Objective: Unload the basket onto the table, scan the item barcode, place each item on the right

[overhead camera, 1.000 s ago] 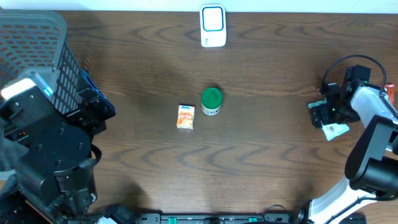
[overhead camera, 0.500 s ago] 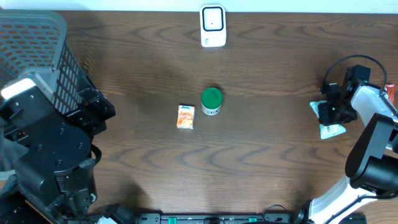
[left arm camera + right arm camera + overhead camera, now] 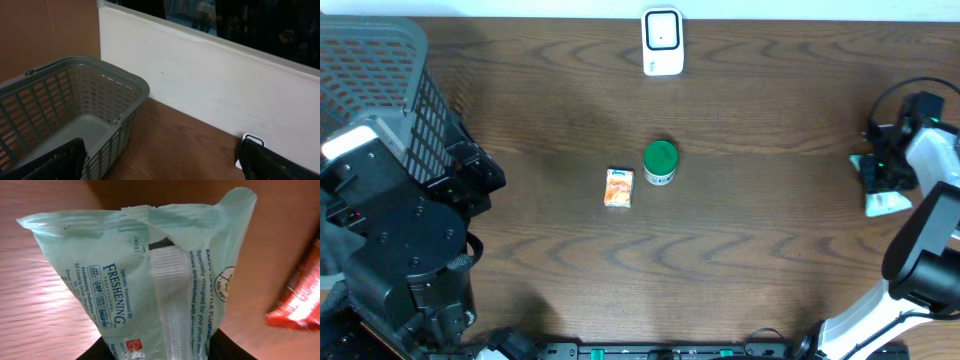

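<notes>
The right jaws clamp a pale green wipes packet (image 3: pixel 150 280) at the far right of the tabletop (image 3: pixel 770 250), well apart from the white scanner (image 3: pixel 661 42); the left jaws stand wide apart beside a grey basket (image 3: pixel 100 95)

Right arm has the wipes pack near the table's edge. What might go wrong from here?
The right gripper pinches the soft wipes pack around its middle, but it may still sag or slip in transit. The scanner stands far off, and no barcode shows on the visible face, so the pack may need turning.
</notes>
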Available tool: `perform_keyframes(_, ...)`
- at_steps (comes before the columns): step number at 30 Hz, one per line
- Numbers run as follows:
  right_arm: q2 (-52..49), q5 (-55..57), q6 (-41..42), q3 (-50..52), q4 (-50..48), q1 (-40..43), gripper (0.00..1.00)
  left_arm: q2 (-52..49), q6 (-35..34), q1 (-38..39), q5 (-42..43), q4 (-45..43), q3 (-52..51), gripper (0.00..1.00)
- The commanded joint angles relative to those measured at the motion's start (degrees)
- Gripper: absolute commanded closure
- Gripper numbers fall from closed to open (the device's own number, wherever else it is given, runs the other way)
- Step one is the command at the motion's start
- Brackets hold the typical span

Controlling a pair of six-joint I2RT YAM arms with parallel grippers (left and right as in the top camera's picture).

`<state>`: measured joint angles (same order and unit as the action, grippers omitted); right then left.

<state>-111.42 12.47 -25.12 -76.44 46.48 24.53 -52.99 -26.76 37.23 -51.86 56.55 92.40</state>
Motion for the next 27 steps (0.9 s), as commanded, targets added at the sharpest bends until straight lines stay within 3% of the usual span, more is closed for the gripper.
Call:
perform_keyframes(1,-0.46,2.47,-0.9,-0.85,-1.29,4.46,0.63,-0.11,-0.07,-0.2,-1.38,0.02,-0.04,0.02)
perform_keyframes(7,-0.46,0.0,-0.83,-0.85,-3.82,11.41,0.59,-0.11,-0.07,-0.2,-1.38,0.0,-0.04,0.02)
perform_keyframes(14,-0.46,-3.13,0.72,-0.9,-7.06,16.24,0.13,-0.11,-0.07,-0.2,-1.38,0.02,-0.04,0.02)
perform_keyframes(15,-0.46,-3.15,1.46,-1.16,-7.23,16.26,0.02,-0.11,-0.07,-0.2,-1.38,0.02,-0.04,0.02)
perform_keyframes(23,-0.33,-13.86,7.91,-11.98,-1.01,11.15,0.01,-0.11,-0.07,-0.2,-1.38,0.02,-0.04,0.02)
perform_keyframes(25,-0.33,-17.2,12.35,-15.32,1.53,8.87,0.01,-0.11,-0.07,-0.2,-1.38,0.02,-0.04,0.02)
perform_keyframes(27,-0.33,-22.56,21.9,-18.16,5.11,6.05,0.01,-0.11,-0.07,-0.2,-1.38,0.02,-0.04,0.02)
